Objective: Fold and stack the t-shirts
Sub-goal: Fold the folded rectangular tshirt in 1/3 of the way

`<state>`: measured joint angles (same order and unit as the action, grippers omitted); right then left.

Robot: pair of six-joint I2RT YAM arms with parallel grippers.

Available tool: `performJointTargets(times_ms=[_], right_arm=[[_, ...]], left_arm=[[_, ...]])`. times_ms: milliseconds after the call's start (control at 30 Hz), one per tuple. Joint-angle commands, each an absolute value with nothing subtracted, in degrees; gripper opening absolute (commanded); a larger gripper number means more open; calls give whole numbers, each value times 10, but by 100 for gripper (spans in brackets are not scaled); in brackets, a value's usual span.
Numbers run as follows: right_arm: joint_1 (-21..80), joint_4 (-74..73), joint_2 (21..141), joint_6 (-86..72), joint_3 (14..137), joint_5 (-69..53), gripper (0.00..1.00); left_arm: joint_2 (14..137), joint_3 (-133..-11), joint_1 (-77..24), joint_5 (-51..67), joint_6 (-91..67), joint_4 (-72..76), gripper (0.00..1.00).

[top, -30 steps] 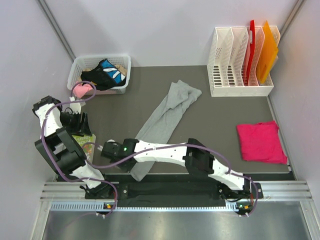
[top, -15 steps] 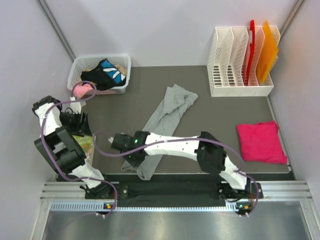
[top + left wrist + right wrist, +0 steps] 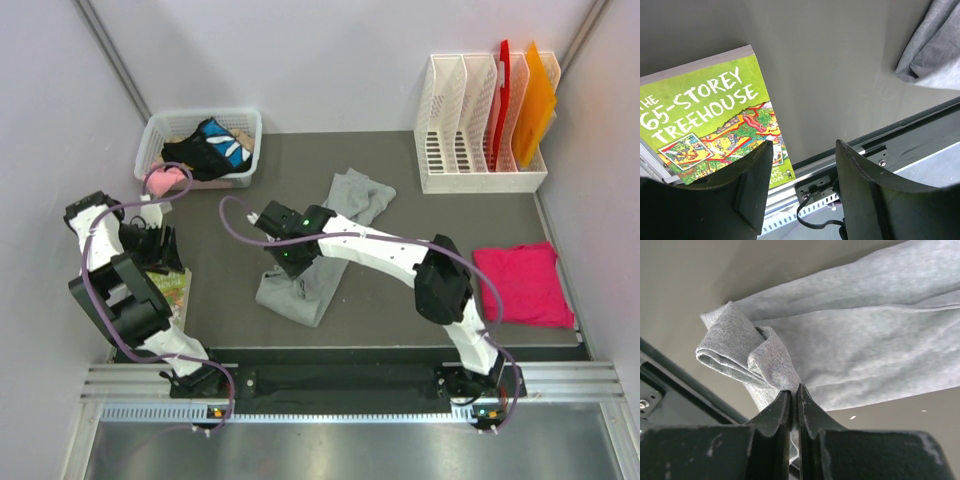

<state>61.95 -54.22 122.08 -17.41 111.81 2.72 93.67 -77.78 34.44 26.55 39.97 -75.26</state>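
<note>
Pulled farther by clenched right jaws, grey shirt slants far-right; left jaws spread.

A dark grey-brown desk is enclosed by plain white walls: a back wall, a left wall and a right wall, joined at the corners by grey metal strips. The near edge is bordered by a black strip and an aluminium rail, below which a brushed metal sheet is seen. Even, diffuse light is cast, with only soft shadows.
</note>
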Motion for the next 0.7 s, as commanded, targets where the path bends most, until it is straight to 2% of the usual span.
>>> performJointTargets(times_ms=[0,400,667], right_arm=[[578,-525,1184,-122,1112,16,0],[476,-496,1173,-62,1052,-20,0],[449,-479,1220,-56,1071,-47,2]], left_arm=[[942,-792,345,275,396,-780,58],[931,-769,331,260,391,-798,58],[909,-756,328,258,393,-807,58]])
